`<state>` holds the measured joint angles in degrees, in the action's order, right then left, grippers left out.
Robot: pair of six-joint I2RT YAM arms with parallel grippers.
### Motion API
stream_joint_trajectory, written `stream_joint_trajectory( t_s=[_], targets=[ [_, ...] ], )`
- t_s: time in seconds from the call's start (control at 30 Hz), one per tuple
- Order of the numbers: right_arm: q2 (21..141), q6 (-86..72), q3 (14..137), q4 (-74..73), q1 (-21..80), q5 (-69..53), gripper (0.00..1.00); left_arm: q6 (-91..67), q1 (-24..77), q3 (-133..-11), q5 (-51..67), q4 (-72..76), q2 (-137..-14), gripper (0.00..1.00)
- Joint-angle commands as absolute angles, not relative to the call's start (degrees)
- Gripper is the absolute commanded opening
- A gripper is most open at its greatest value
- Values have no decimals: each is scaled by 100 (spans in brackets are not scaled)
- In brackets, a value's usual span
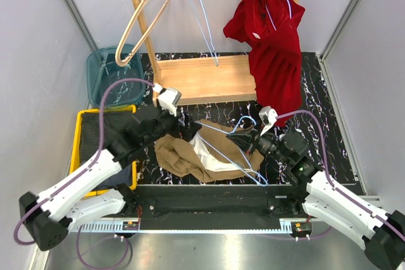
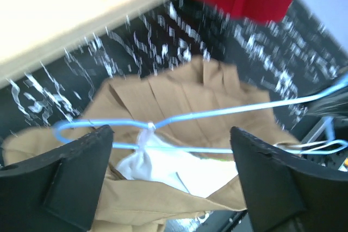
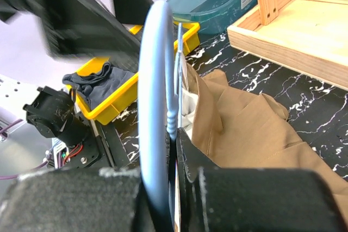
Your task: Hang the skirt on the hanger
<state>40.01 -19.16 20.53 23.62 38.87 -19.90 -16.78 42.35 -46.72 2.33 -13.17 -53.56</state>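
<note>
The tan skirt (image 1: pixel 190 156) lies crumpled on the black marbled table (image 1: pixel 329 137), its white lining (image 1: pixel 205 150) showing. A blue wire hanger (image 1: pixel 234 156) lies across it. My right gripper (image 1: pixel 256 142) is shut on the hanger's twisted neck below the hook (image 3: pixel 155 80), with the skirt (image 3: pixel 250 134) just beyond. My left gripper (image 1: pixel 188 129) hovers over the skirt's back edge, left of its middle, open and empty. In the left wrist view the gripper (image 2: pixel 169 132) straddles the hanger wire (image 2: pixel 217 113) and the white lining (image 2: pixel 185 172).
A wooden rack (image 1: pixel 202 77) stands at the back with a red garment (image 1: pixel 275 42), a wooden hanger (image 1: pixel 142 20) and another blue wire hanger (image 1: pixel 202 17) on its rail. A teal bin (image 1: pixel 104 71) and a yellow bin (image 1: pixel 85 134) of dark clothes sit at the left.
</note>
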Motion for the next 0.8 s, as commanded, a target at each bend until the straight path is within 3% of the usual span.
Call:
stream_joint_trajectory(
  t_s=[0.0,0.17,0.33,0.57,0.77],
  targets=[
    [3911,-1802,2284,2383,3946,-1784,0,-1433,4236,-5246,17,-1493,-4843,98],
    [3893,-1583,2671,1979,3946,-1697,0,-1231,4236,-5702,-307,-1801,-4606,99],
    [4112,-1117,3936,678,3946,-1801,0,-1099,4236,-6415,-984,-2364,-4781,99],
    [4666,-327,5570,-552,3946,-2783,0,-589,4236,-7223,490,-2391,-4992,99],
    [5492,771,7547,-2652,3938,-3727,0,-308,4236,-7628,861,-2417,-4852,99]
  ],
)
